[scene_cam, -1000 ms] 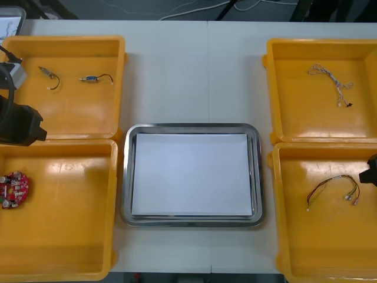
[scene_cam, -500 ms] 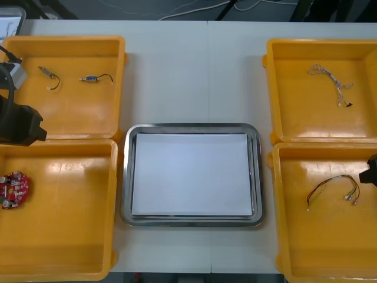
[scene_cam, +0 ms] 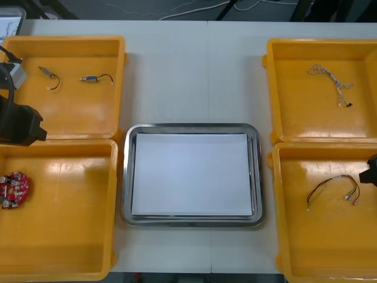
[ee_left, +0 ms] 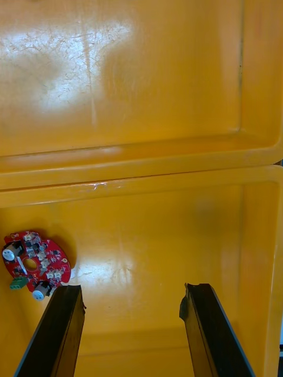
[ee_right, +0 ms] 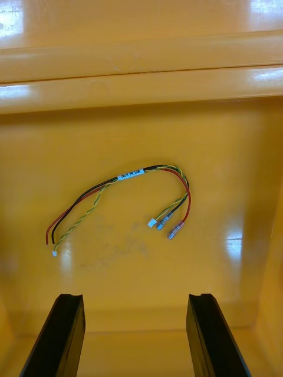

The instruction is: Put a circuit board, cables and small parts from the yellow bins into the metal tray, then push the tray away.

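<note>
The metal tray (scene_cam: 191, 128), white inside, lies at the table's middle with nothing in it. A round red circuit board (scene_cam: 13, 190) rests in the near left yellow bin (scene_cam: 65, 268). My left gripper (ee_left: 132, 288) hovers open over that bin, with the circuit board (ee_left: 34, 268) just outside one finger. A red and yellow cable (scene_cam: 333, 191) lies in the near right yellow bin (scene_cam: 283, 236). Above this bin my right gripper (ee_right: 134, 297) is open, and the cable (ee_right: 127, 194) lies ahead of its fingers.
The far left bin (scene_cam: 70, 118) holds two small metal parts (scene_cam: 88, 78) with short leads. In the far right bin (scene_cam: 318, 127) lies a pale twisted cable (scene_cam: 331, 82). My left arm (scene_cam: 17, 121) shows at the left edge and my right arm (scene_cam: 371, 171) at the right edge.
Nothing has moved.
</note>
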